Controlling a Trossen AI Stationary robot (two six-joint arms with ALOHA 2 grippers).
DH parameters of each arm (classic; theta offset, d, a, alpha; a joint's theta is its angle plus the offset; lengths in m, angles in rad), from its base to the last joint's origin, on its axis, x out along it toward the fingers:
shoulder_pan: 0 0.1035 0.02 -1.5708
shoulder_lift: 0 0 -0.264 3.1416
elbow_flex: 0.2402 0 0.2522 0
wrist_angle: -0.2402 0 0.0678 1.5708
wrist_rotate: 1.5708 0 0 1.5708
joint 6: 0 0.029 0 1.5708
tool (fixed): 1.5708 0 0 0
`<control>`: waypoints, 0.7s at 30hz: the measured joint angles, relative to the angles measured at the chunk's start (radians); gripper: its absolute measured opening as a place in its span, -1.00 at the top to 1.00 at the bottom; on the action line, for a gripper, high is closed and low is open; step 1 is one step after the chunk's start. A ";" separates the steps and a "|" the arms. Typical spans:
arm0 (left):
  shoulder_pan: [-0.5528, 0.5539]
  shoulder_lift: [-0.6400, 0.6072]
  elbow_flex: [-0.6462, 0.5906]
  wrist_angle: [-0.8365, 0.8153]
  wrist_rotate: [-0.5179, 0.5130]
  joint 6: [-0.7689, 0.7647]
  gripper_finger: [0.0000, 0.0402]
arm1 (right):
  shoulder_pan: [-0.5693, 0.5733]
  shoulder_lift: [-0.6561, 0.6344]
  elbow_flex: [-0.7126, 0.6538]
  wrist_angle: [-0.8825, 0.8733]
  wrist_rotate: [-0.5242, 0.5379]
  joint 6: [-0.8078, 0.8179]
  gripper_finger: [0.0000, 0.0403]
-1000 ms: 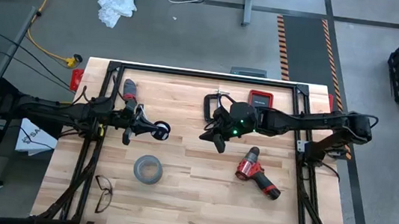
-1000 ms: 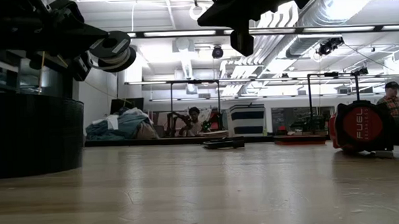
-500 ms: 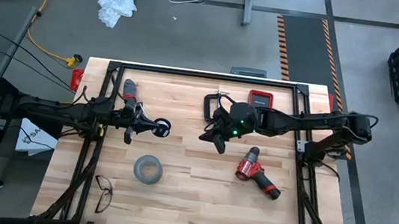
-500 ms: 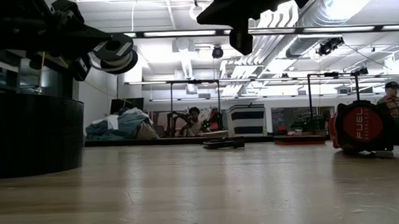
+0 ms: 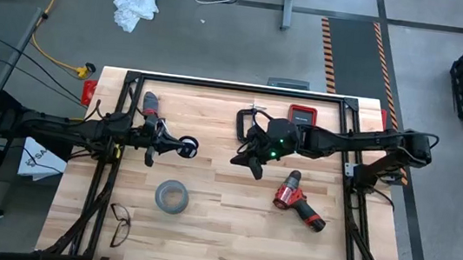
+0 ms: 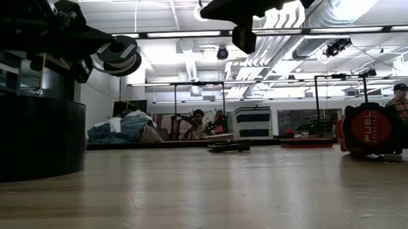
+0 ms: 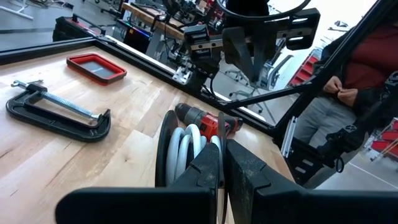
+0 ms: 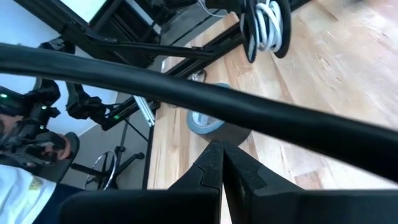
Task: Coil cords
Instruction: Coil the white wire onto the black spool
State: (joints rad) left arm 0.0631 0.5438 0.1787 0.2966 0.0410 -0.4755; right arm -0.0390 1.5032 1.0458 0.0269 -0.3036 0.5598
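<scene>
Coiled cord (image 5: 186, 148), left tool (image 5: 179, 148) clamp unchanged

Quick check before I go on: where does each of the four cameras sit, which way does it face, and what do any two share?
High: above the table, looking straight down; both arms, left gripper holding the coiled cord, right gripper shut.
Low: table height, facing the room; both arms overhead.
Left wrist: looks past its shut fingers at the cord.
Right wrist: looks past its own fingers towards the tape roll.
Shared: the red drill in high and left wrist.
</scene>
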 joint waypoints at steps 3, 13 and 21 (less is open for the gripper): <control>0.000 0.000 0.000 0.000 -0.002 0.000 0.98 | 0.000 0.000 0.000 0.008 -0.007 0.011 1.00; 0.000 0.000 0.000 0.000 -0.005 -0.002 0.98 | 0.000 0.000 0.000 0.024 -0.026 0.016 1.00; 0.000 0.000 0.000 0.000 -0.006 -0.003 0.98 | 0.000 0.000 0.000 0.024 -0.047 0.012 1.00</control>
State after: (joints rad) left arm 0.0631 0.5438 0.1791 0.2970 0.0345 -0.4782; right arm -0.0387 1.5036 1.0462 0.0506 -0.3508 0.5716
